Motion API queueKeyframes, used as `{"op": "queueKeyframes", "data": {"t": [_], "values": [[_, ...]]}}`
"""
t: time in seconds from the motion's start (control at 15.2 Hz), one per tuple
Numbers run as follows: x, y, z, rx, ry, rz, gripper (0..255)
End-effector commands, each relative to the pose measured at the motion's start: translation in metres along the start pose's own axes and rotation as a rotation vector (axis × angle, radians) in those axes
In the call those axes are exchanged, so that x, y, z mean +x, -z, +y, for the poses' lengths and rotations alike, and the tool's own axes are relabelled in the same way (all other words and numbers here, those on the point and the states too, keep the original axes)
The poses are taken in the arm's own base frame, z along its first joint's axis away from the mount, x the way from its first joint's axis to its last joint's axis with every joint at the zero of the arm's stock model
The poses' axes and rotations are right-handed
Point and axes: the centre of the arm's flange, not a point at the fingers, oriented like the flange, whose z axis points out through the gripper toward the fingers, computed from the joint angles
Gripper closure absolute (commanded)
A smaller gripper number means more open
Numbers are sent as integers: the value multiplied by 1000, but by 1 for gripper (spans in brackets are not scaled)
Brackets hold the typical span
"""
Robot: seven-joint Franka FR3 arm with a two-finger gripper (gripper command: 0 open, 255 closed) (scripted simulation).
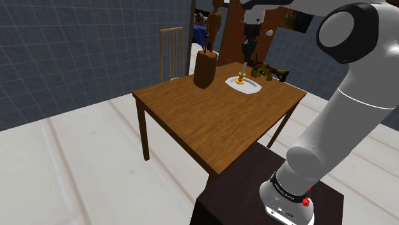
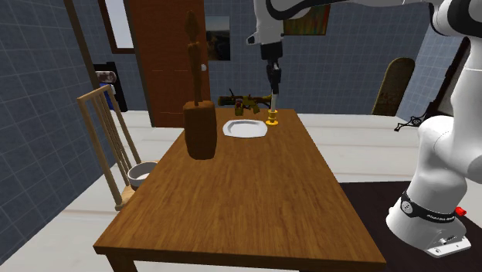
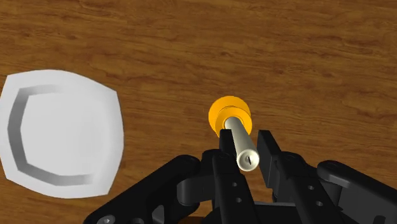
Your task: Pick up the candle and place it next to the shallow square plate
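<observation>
Jaws: I see them closed narrow on the candle (image 3: 245, 146), gripping its upper stem.
Candle: cream, upright; yellow base on the table (image 3: 191, 44), far end, just beside the plate (image 3: 60, 137).
Plate: white, square, shallow.

Outstretched arm's claw (image 3: 244, 137) points down, gripping candle (image 3: 247, 158).

Nothing here can be read: no word, number, brand or sign comes out clearly on anything in the room. The nearest thing to lettering is on the white rounded base of the robot arm (image 2: 429, 226), where a few tiny dark marks (image 2: 448, 243) sit low on its front, below the small red button (image 2: 461, 210). They are too small to tell whether they are letters or figures.
</observation>
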Motion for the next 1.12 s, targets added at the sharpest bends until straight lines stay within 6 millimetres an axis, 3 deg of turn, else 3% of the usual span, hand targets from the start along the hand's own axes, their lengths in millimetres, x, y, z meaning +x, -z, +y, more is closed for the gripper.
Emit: {"op": "queueKeyframes", "data": {"t": [0.0, 0.79, 1.06], "values": [[-19, 3, 20, 0, 1, 0, 255], [-130, 25, 131, 0, 1, 0, 255], [-127, 4, 131, 0, 1, 0, 255]]}}
